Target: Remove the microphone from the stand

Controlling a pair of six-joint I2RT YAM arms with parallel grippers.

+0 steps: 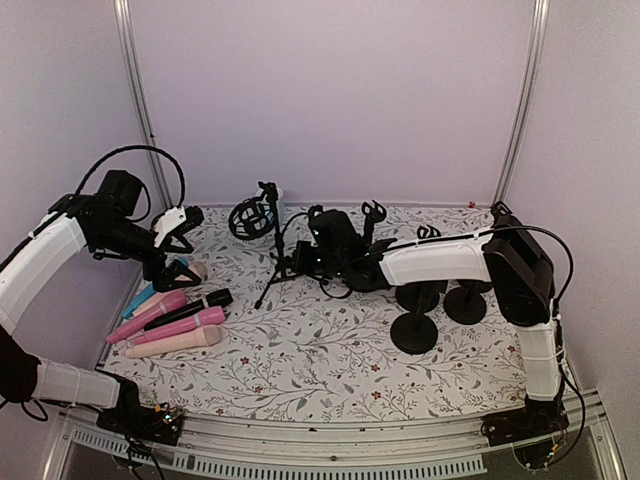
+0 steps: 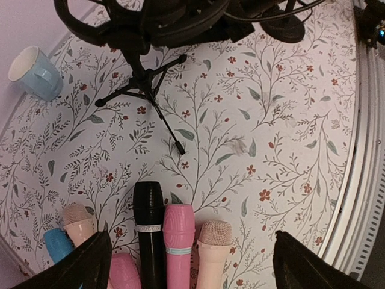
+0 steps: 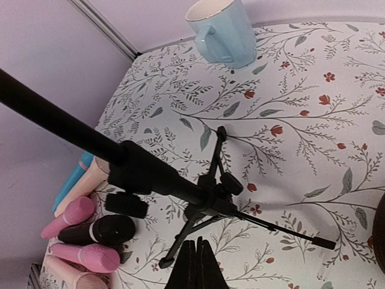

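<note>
Near left of the desk (image 1: 330,360): loose microphones (image 1: 175,318) lie in a heap, with the left gripper (image 1: 187,243) above them, fingers wide and empty. Mid-desk: the right gripper (image 3: 195,256), fingers pressed together on nothing, hangs just beside the tripod stand (image 1: 275,262), and the microphone (image 1: 250,218) sits at the stand's head, toward the back. Judgement: the right fingers should part and brace the stand low while the left lifts the microphone out, otherwise the light tripod may tip.
</note>
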